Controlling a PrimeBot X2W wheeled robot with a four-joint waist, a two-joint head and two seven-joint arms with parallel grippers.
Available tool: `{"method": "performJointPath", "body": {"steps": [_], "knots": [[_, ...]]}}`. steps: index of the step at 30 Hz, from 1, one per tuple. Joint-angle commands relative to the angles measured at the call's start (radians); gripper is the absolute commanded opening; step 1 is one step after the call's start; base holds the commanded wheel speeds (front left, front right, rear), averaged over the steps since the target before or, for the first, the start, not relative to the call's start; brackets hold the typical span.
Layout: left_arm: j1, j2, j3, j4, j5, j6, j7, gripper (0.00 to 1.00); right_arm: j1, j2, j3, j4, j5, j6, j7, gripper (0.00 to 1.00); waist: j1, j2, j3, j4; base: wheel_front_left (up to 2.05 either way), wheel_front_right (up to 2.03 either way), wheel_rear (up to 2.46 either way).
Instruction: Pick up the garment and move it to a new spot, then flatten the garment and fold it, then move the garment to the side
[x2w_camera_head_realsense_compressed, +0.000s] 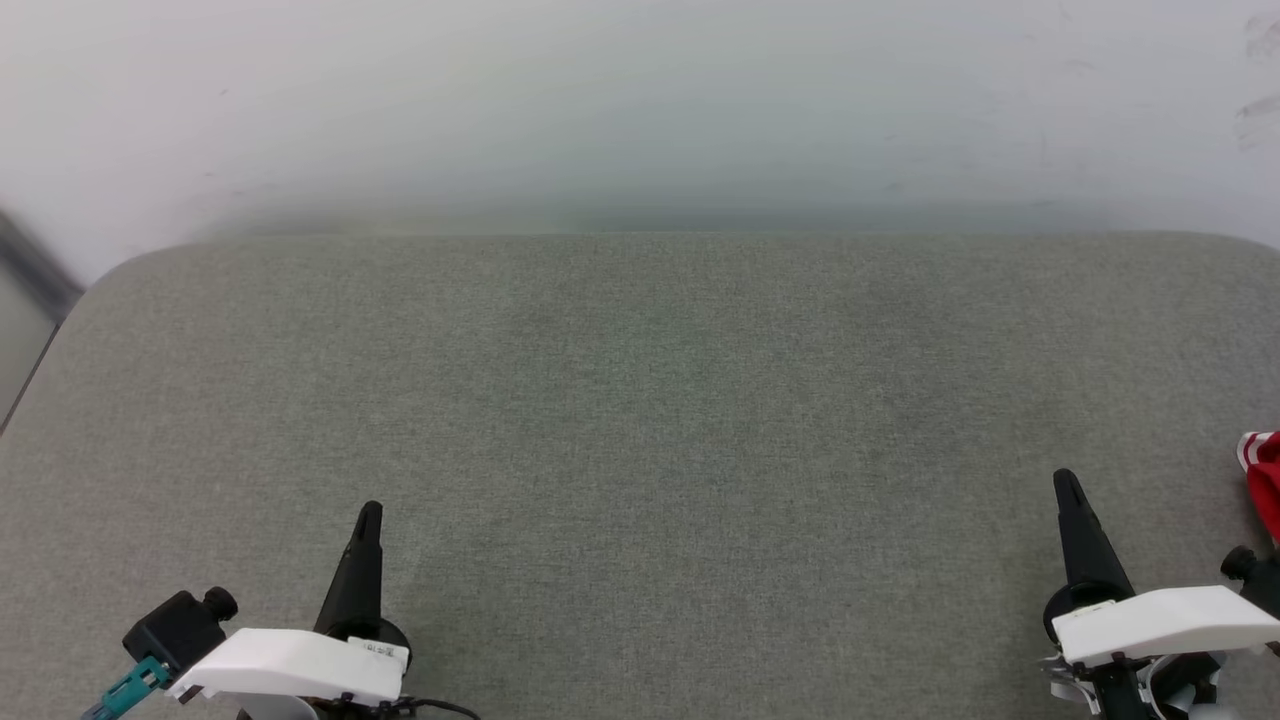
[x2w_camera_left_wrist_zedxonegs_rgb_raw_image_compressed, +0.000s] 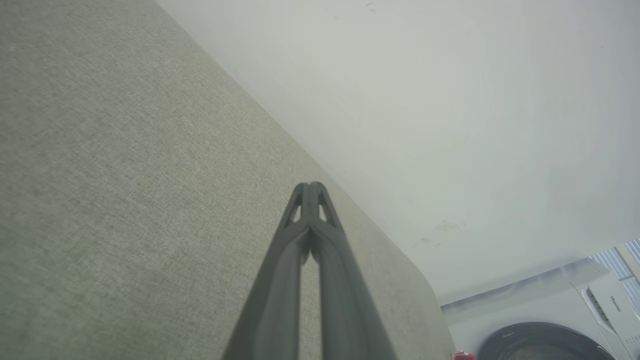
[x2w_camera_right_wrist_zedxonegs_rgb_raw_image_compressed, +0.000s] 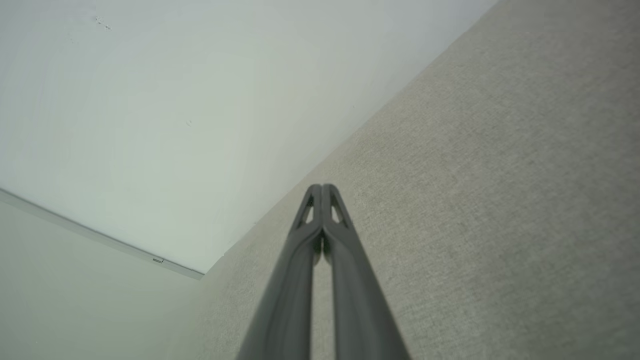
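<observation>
l gripper (x2w_camera_head_realsense_compressed: 369, 512) & r gripper (x2w_camera_head_realsense_compressed: 1066, 482): tips together, empty. garment (x2w_camera_head_realsense_compressed: 1264, 478) at 3 o'clock, mostly out of frame; risk: blind reach, partial grab.

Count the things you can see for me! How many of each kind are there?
Grippers: 2, the left gripper and the right gripper, both with black fingers
Garments: 1, the red garment, partly cut off at the picture's edge
Washing machines: 1, the white washing machine
Padded surfaces: 1, the grey padded surface
Total: 5
</observation>
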Motion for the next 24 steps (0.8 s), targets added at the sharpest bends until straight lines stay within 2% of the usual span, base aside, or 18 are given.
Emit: {"method": "performJointPath", "body": {"steps": [1,24], "knots": [[-0.028,0.006,0.005,-0.005,-0.037,-0.003,0.007,0.00,-0.030,0.001,-0.003,-0.007,0.039,0.000,0.007,0.00,-0.0001,0.0000,-0.001,-0.001,0.00,0.00,0.00],[-0.054,0.008,0.028,0.028,-0.277,-0.003,0.068,0.00,-0.037,0.002,-0.015,0.006,0.292,0.000,0.066,0.00,-0.0001,0.0000,-0.008,-0.012,0.00,0.00,0.00]]}}
